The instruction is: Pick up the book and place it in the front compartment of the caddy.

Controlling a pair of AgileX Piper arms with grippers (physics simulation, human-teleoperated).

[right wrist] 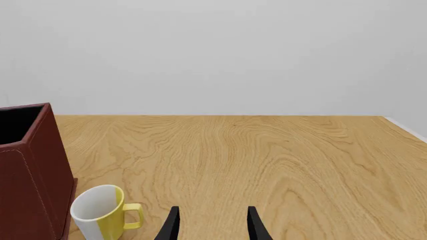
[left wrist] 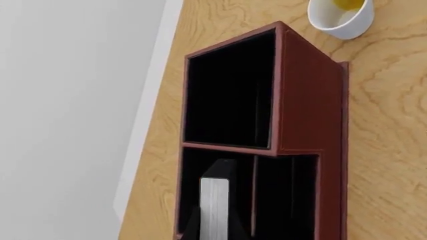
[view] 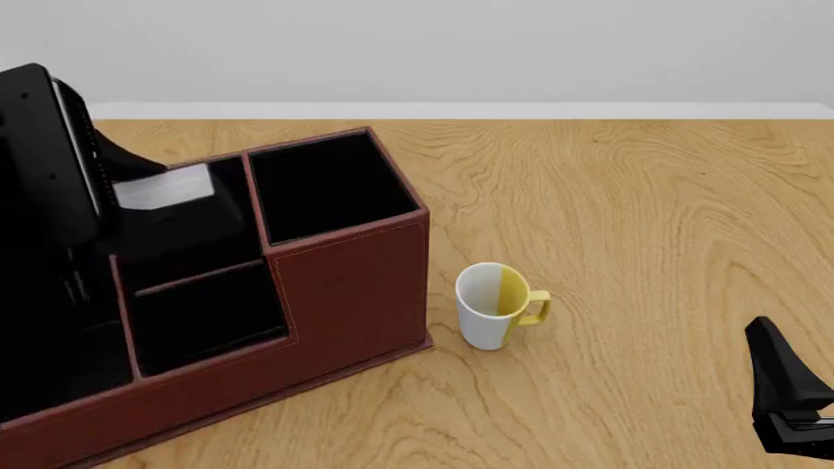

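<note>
The book (view: 172, 188) is a black block with a white page edge, held by my left gripper (view: 141, 176), which is shut on it above the caddy (view: 346, 283). It hangs at the mouth of the compartment beside the tall one, behind the low near compartment (view: 209, 318). In the left wrist view the book (left wrist: 215, 210) shows edge-on between the dark fingers, over that black compartment of the caddy (left wrist: 310, 100). How deep it sits inside I cannot tell. My right gripper (view: 788, 401) stays low at the near right, open and empty; its fingers (right wrist: 172, 226) stand apart.
A white-and-yellow mug (view: 498, 305) stands upright just right of the caddy's near corner, also seen as the mug (right wrist: 103, 212) and the mug (left wrist: 341, 15). The left arm's black body (view: 46, 166) covers the caddy's left end. The table's far edge meets a pale wall.
</note>
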